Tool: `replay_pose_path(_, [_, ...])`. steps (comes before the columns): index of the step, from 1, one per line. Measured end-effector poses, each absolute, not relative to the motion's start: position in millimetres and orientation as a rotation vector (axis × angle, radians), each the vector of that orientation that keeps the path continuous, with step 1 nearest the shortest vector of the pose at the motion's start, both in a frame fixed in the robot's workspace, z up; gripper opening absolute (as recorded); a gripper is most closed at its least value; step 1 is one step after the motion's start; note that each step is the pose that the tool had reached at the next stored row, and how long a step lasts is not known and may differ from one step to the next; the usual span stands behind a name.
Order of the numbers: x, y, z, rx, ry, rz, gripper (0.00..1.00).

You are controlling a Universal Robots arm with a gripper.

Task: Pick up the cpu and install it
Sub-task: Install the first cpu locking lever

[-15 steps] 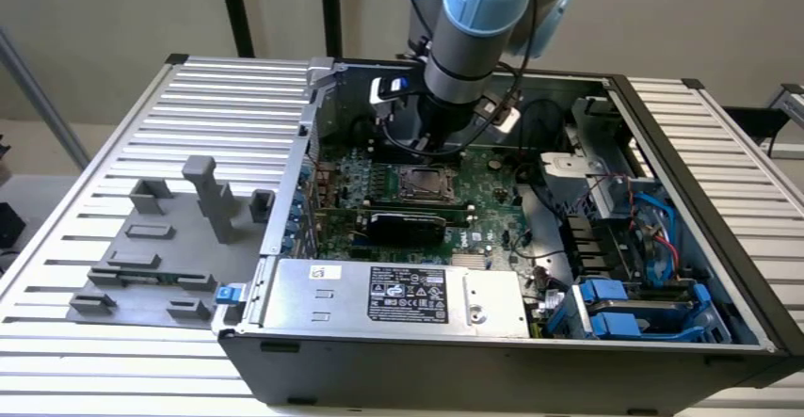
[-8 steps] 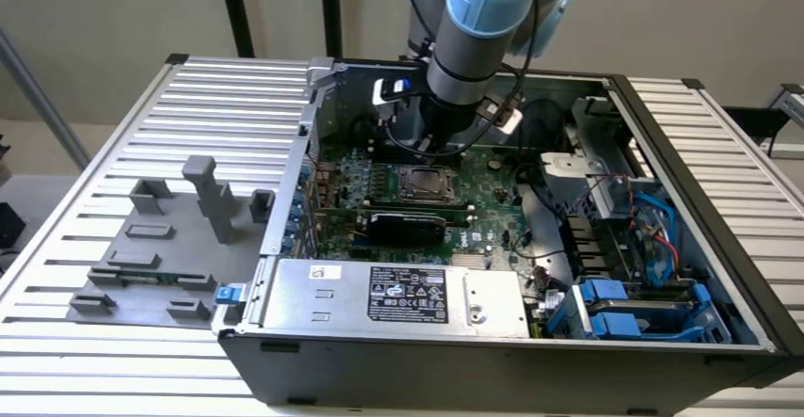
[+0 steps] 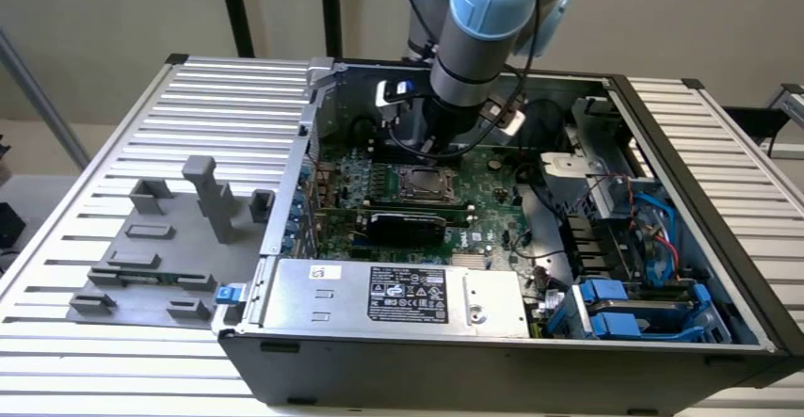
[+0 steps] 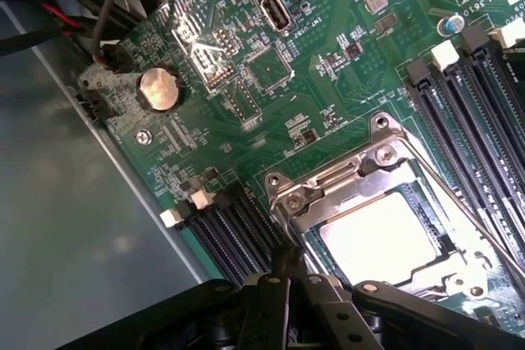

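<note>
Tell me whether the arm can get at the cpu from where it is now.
Probably yes: the cpu lies face-up in the open socket, the end effector hangs just above it, and nothing covers it.

A slatted metal bench (image 3: 88, 205) carries everything. Toward the exterior view's left, a grey fixture plate (image 3: 151, 276) lies flat on the slats, with upright grey blocks (image 3: 214, 196) standing on it. Just beside it, toward the exterior view's right, an open computer case (image 3: 503, 365) rests on the bench, touching or nearly touching the plate's edge.
</note>
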State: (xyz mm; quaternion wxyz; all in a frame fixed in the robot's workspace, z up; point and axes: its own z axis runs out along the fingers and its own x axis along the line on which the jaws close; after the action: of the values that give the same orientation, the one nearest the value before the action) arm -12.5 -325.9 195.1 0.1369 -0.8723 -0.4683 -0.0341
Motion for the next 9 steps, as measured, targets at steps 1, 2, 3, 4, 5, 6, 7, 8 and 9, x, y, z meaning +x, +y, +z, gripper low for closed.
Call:
replay_pose_path(1, [-12.0,-326.1,194.7,-2.524,-1.356,-0.099,0.11])
replay_pose_path(2, [-11.4,-326.4,194.4,-2.523,-1.357,-0.099,0.11])
replay_pose_path(3, [-10.8,-326.8,194.3,-2.522,-1.357,-0.099,0.11])
replay_pose_path(4, [-10.4,-327.1,194.1,-2.520,-1.358,-0.100,0.11])
replay_pose_path(5, [-9.9,-327.4,193.9,-2.518,-1.359,-0.101,0.11])
replay_pose_path(6, [-9.3,-327.7,193.9,-2.516,-1.360,-0.102,0.11])
replay_pose_path(7, [-8.6,-328.0,193.9,-2.513,-1.360,-0.103,0.11])
replay_pose_path(8, [-7.7,-328.1,193.8,-2.509,-1.360,-0.105,0.11])
replay_pose_path(9, [-6.8,-328.4,193.8,-2.506,-1.360,-0.107,0.11])
